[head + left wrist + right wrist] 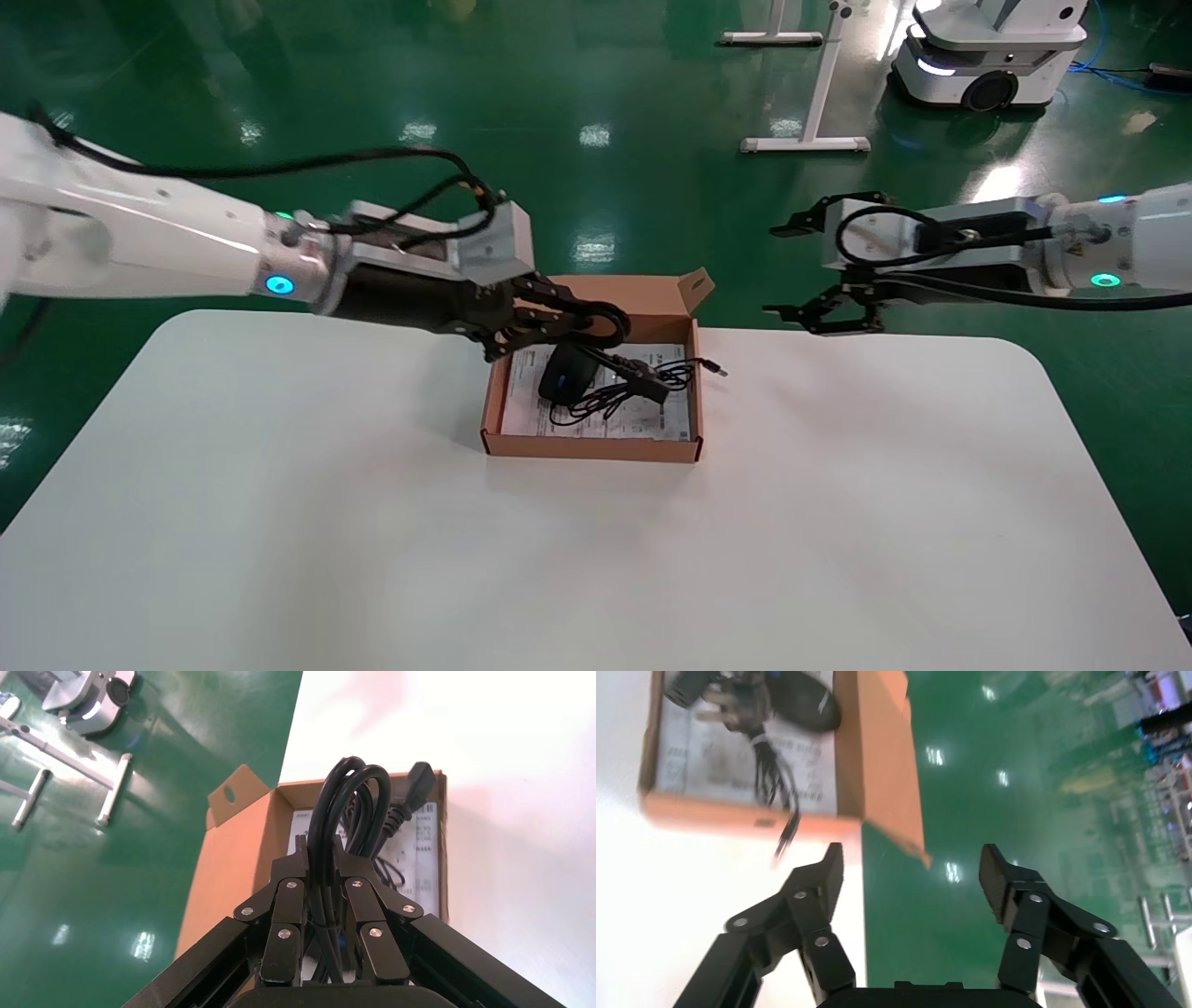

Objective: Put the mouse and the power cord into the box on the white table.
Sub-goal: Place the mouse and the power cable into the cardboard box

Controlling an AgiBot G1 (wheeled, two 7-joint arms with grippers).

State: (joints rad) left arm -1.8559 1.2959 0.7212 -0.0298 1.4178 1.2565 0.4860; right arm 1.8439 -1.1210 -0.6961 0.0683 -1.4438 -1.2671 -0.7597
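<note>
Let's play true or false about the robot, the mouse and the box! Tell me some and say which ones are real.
1. The mouse is lying inside the box. True.
2. The left gripper is empty. False: its fingers are shut on the power cord, held over the box.
3. The right gripper is holding the mouse. False: it is open and empty, off to the side past the far edge of the white table.
4. The box's lid is closed. False: the flap stands open.
5. The mouse's thin cable hangs over the box's edge, its plug outside. True.
</note>
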